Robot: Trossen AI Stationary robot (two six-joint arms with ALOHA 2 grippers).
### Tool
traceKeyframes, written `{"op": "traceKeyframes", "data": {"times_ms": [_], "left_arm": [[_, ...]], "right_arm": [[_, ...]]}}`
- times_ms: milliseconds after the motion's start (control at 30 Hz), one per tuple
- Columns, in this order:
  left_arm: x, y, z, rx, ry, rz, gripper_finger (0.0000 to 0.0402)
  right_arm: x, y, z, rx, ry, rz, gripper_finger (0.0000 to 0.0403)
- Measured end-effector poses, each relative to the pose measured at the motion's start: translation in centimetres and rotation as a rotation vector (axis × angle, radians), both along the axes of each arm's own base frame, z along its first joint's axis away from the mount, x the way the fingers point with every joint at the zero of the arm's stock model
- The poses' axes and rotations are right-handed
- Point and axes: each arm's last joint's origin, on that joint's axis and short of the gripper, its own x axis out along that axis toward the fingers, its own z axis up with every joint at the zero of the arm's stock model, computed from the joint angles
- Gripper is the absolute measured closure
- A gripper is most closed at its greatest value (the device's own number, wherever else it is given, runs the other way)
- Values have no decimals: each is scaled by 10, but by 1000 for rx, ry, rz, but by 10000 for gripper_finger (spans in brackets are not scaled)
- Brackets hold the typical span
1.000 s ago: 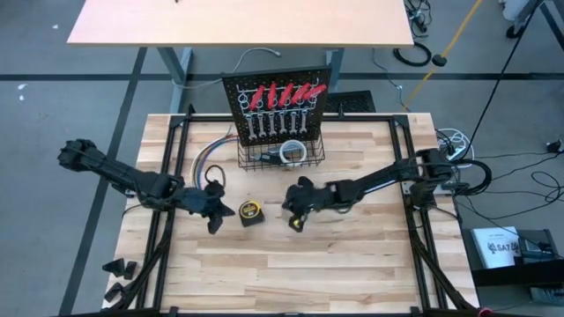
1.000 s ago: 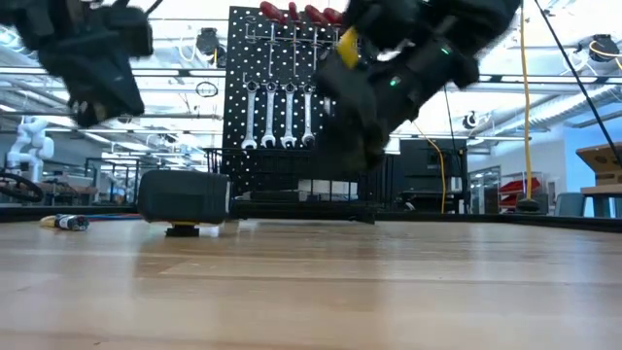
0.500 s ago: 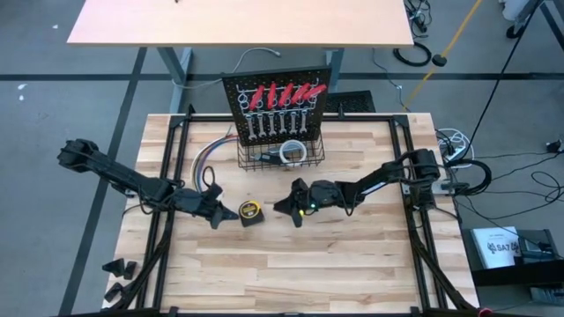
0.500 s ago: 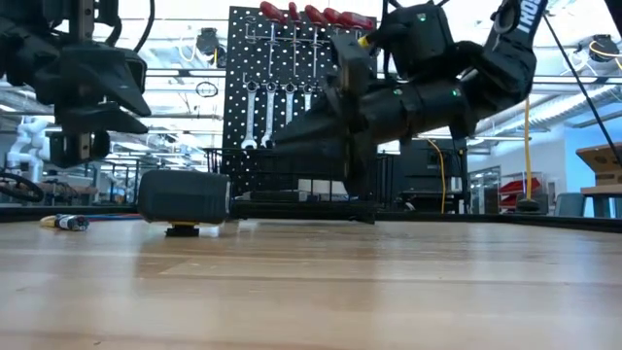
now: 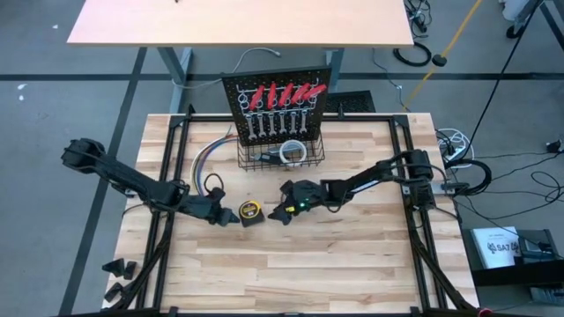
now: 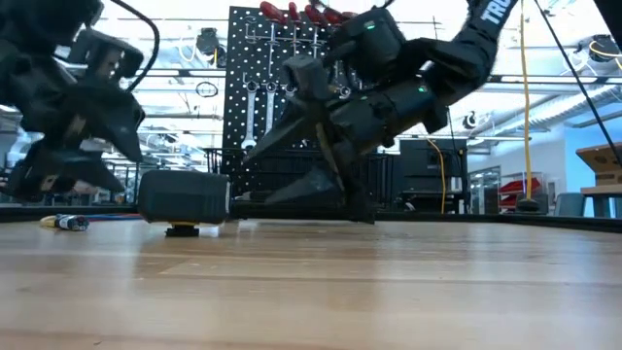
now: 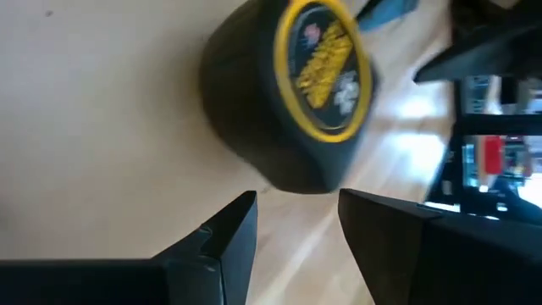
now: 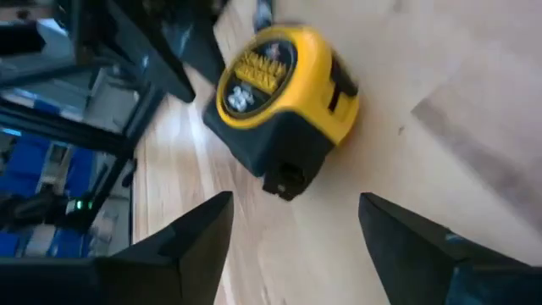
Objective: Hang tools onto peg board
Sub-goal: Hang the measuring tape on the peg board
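The yellow-and-black tape measure (image 5: pixel 250 211) lies on its side on the tabletop, round label face up, between my two grippers. My left gripper (image 5: pixel 225 214) stands open just to its left, fingers pointing at the tape measure (image 7: pixel 292 93) with a gap to it. My right gripper (image 5: pixel 278 212) stands open just to its right, low over the table, short of the tape measure (image 8: pixel 284 93). The peg board (image 5: pixel 275 101) stands at the table's far edge with red-handled tools and silver wrenches hanging on it.
A black wire basket (image 5: pixel 264 158) at the board's foot holds a white tape roll (image 5: pixel 295 150). A bundle of coloured wires (image 5: pixel 207 163) lies left of the basket. A black frame rail (image 5: pixel 407 176) runs along each side of the table.
My right gripper has gone toward the table's left edge, closing in on the tape measure, and has opened its fingers. My left gripper has come down and moved a little toward the tape measure. The tape measure has stayed where it was.
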Motion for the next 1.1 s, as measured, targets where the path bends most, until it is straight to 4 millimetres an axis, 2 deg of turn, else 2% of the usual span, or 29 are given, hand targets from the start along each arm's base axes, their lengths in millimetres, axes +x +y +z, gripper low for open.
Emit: {"op": "traceKeyframes", "data": {"times_ms": [167,333,467,667,933,1100], "left_arm": [[5,-2,-10,-1,42,9,228],[14,-5,-8,12,-47,-14,228],[17,-6,-14,52,-39,-4,228],[21,-7,-26,47,7,3,228],[26,-8,-27,79,-37,3,228],[27,-9,-25,131,-84,-44,228]], "right_arm": [[17,2,-1,38,43,38,149],[34,2,-10,67,49,32,150],[43,2,-15,78,46,39,151],[45,2,-14,79,25,39,151],[45,7,-13,69,13,40,152],[44,14,-14,35,6,58,184]]}}
